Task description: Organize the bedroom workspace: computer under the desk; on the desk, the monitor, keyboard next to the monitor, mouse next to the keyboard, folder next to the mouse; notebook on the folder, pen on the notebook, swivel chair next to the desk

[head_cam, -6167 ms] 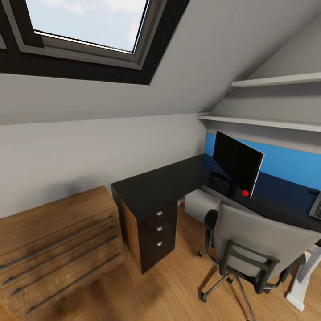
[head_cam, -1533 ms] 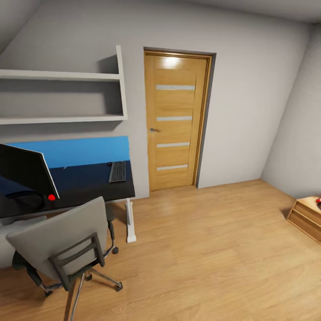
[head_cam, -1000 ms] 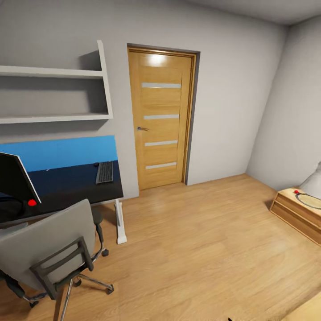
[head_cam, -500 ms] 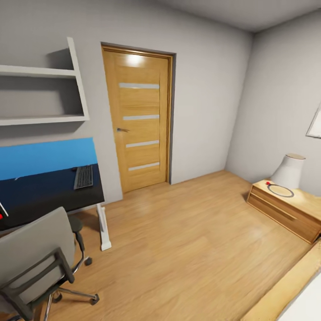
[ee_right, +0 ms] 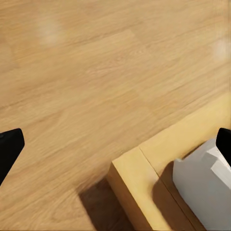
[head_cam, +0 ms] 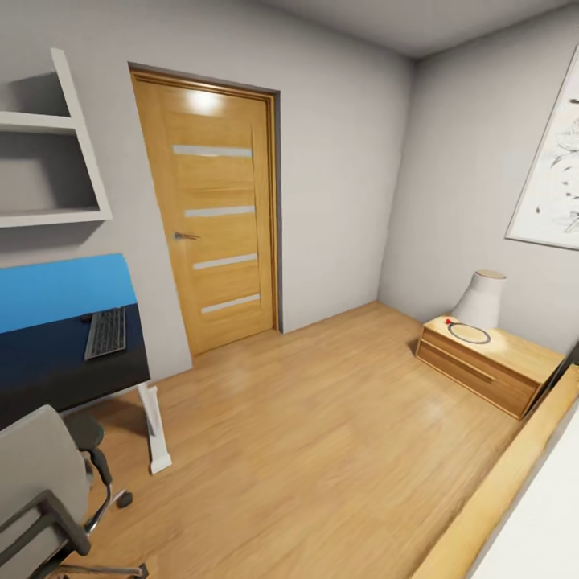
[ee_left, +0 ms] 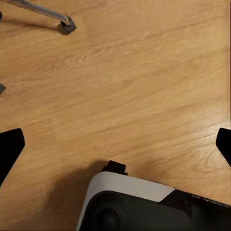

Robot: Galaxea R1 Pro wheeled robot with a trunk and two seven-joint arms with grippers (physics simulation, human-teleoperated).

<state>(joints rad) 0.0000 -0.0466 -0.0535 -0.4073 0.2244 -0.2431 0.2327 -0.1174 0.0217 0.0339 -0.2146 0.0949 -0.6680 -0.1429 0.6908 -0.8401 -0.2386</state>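
Note:
The black desk (head_cam: 48,366) stands at the left of the head view, against a blue wall panel. The dark keyboard (head_cam: 106,332) lies near its right end. A small dark lump (head_cam: 84,317) sits at the keyboard's far end, too small to name. The grey back of the swivel chair (head_cam: 32,482) shows at the lower left, in front of the desk. Chair castors appear in the left wrist view. My left gripper (ee_left: 115,147) hangs open over bare wood floor, above my own base (ee_left: 144,207). My right gripper (ee_right: 115,147) is open over floor beside a wooden bed frame (ee_right: 159,185).
A closed wooden door (head_cam: 209,209) is ahead. A low wooden nightstand (head_cam: 482,366) with a white lamp (head_cam: 480,299) stands at the right, under a framed picture (head_cam: 555,177). The bed frame (head_cam: 498,498) runs along the lower right. White wall shelves (head_cam: 48,169) hang above the desk.
The camera has swung to the right. The monitor and most of the desk have slid out of the left side, while the nightstand, lamp and picture have come into view.

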